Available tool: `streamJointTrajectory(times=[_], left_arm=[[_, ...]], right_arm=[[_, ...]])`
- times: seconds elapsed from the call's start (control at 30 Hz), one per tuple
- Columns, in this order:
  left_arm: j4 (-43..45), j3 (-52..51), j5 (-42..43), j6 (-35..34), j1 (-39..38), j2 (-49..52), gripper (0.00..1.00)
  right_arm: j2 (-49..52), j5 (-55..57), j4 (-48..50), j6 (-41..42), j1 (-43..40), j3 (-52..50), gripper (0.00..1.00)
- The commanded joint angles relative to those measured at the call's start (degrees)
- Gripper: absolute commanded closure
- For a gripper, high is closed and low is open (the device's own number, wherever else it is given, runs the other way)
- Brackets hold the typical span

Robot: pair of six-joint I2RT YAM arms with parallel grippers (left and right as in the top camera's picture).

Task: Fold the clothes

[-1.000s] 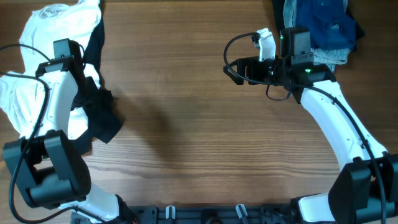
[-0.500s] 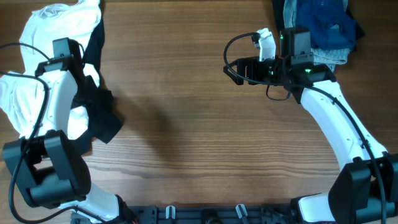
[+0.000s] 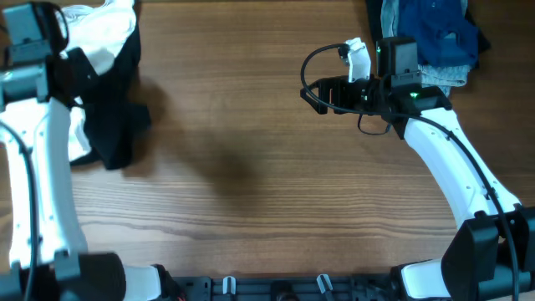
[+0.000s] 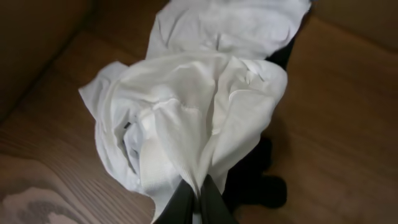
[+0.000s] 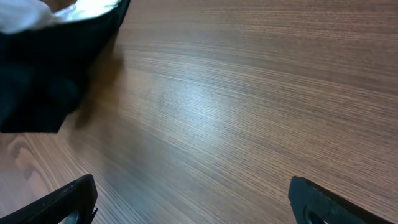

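Observation:
A pile of white cloth (image 3: 96, 38) with a black garment (image 3: 117, 125) lies at the table's far left. My left gripper (image 4: 199, 202) is shut on a pinch of the white garment (image 4: 199, 106) and holds it lifted, the cloth hanging bunched over the black one (image 4: 255, 180). In the overhead view the left gripper itself is visible near the top left. My right gripper (image 3: 313, 92) is open and empty above bare wood right of centre. The black garment also shows at the top left of the right wrist view (image 5: 43, 68).
A heap of blue and grey clothes (image 3: 435, 38) lies at the back right corner, behind the right arm. The wooden table (image 3: 251, 167) stretches between the two arms.
My left arm has swung up and toward the far left edge, lifting the white cloth; the black garment shifted left with it. The right arm has not moved.

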Motion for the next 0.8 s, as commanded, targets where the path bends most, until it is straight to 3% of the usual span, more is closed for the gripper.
streamJointTrajectory(times=[0.0,0.23,0.3,0.4,0.43,0.57,0.63,0.7,0.77], left_arm=[[1.6,2.0,1.1,-0.2,0.0,-5.6,0.92],[0.6,2.0,1.0,-0.1,0.0,-7.8,0.79],[-0.1,2.0,1.1,-0.2,0.0,-7.4,0.93],[-2.0,2.0,1.9,-0.2,0.0,-5.9,0.96],[-3.0,2.0,3.0,-0.2,0.0,-5.2,0.95],[-8.2,1.8,8.3,-0.1,0.0,-1.2,0.72],[-12.0,1.4,9.8,-0.1,0.0,1.7,0.67],[-15.0,0.0,10.1,-0.2,0.0,4.6,0.66],[-15.2,-3.2,10.4,-0.2,0.0,6.6,0.73]], right_arm=[[0.6,-0.5,0.1,0.4,0.3,1.2,0.01],[0.6,-0.5,-0.4,0.4,0.3,1.2,0.01],[0.6,-0.5,-0.5,0.3,0.3,1.2,0.01],[0.6,-0.5,-0.9,0.4,0.3,1.2,0.01],[0.6,-0.5,-1.0,0.4,0.3,1.2,0.01],[0.6,-0.5,-1.0,0.4,0.3,1.2,0.01],[0.6,-0.5,-1.1,0.4,0.3,1.2,0.01],[0.6,-0.5,-1.2,0.3,0.3,1.2,0.01],[0.6,-0.5,-1.2,0.3,0.3,1.2,0.01]])
